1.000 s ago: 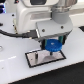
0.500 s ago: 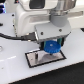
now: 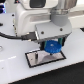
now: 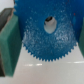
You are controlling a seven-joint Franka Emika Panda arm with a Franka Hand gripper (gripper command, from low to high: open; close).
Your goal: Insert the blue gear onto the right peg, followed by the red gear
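The blue gear [image 3: 52,48] hangs flat under my gripper [image 3: 53,44], just above the right part of the grey black-rimmed plate [image 3: 35,60]. In the wrist view the blue gear [image 4: 47,32] fills most of the frame, with its hub hole [image 4: 49,25] showing pale with a small dark spot. My gripper [image 4: 44,35] is shut on the gear, and the green pad [image 4: 9,47] presses against its toothed edge. The right peg is hidden beneath the gear. The red gear is out of view.
The white arm body [image 3: 32,20] and a black cable [image 3: 12,36] fill the space behind the plate. The plate lies on a white table [image 3: 15,72].
The gripper and the blue gear have sunk slightly toward the plate; nothing else moved.
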